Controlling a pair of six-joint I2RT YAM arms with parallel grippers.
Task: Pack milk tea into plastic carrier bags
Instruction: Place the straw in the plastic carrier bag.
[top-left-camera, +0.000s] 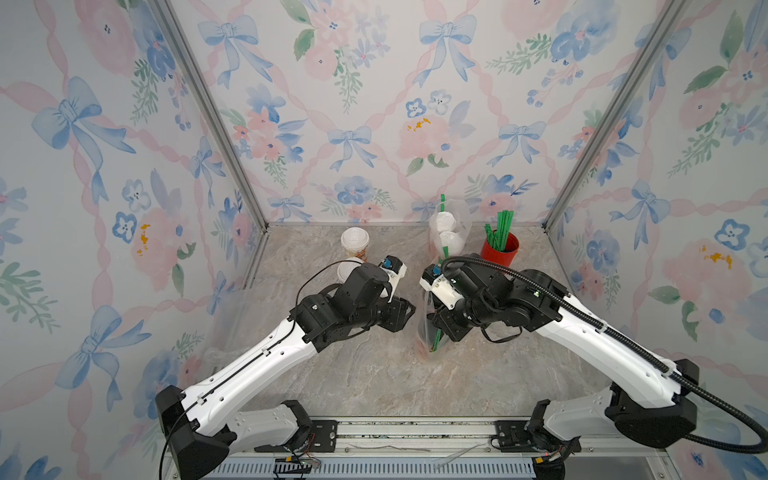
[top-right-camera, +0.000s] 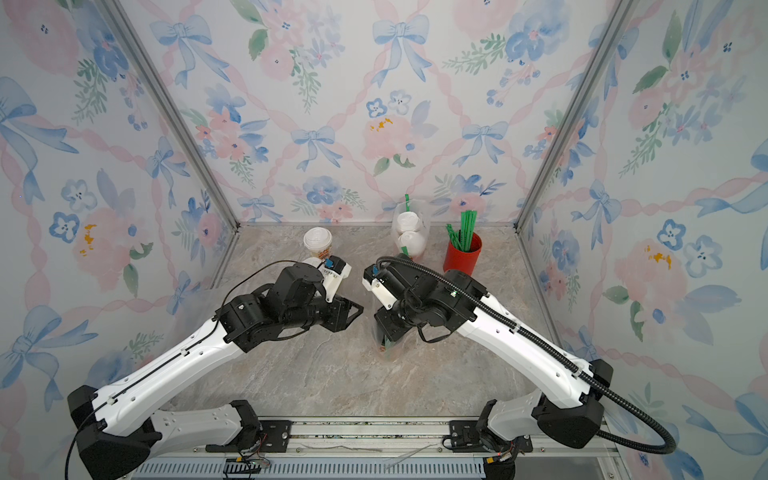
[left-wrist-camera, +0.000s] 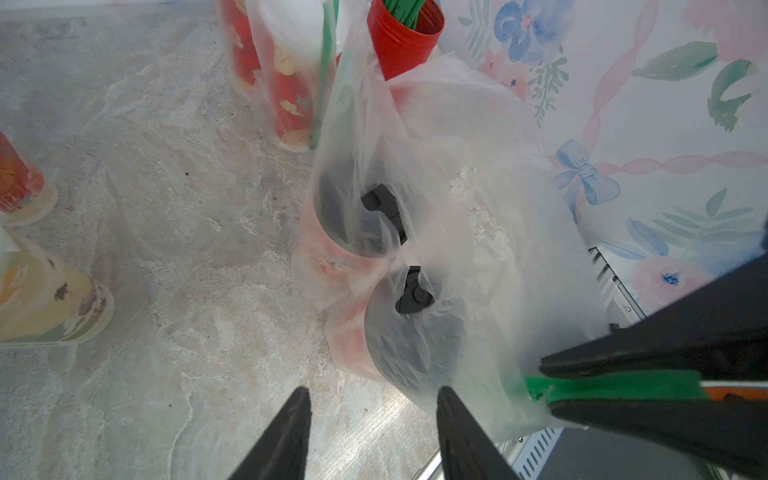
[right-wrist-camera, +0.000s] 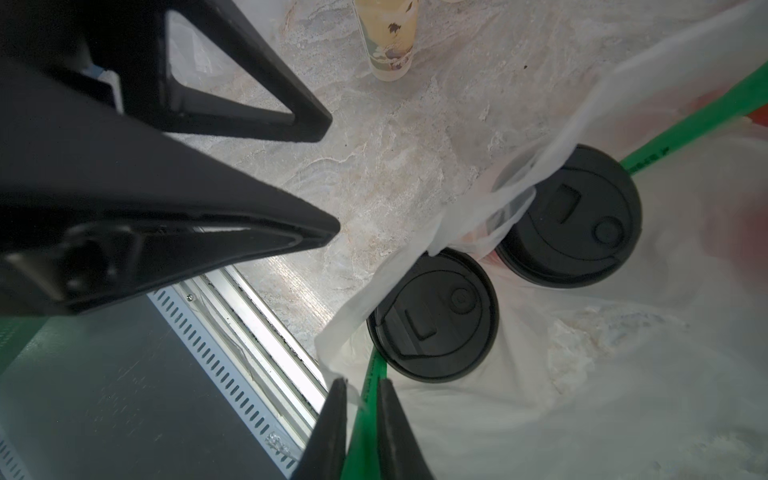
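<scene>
Mid-table, a clear carrier bag (left-wrist-camera: 449, 124) stands around two black-lidded milk tea cups (right-wrist-camera: 434, 316). Its film looks thin, limp and slick, so lift by the handle loops (right-wrist-camera: 469, 216); the tall cups seem stiff but tippy, so grip the body. Whether the right gripper (right-wrist-camera: 361, 384), narrow about a green straw (left-wrist-camera: 615, 384), pinches it I cannot tell; the left gripper (left-wrist-camera: 372, 392) hangs half-wide, empty. Six cups: two here, two white-lidded cups (top-left-camera: 442, 220) in the back bag (top-left-camera: 464, 218), two cream cups (top-left-camera: 354, 241) loose; two bags seen

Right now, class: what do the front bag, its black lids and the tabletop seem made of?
Bag: thin clear plastic film; crinkled, see-through. Lids: matte moulded plastic; pressed ridges. Tabletop: veined, slightly glossy; marble or a printed imitation.
</scene>
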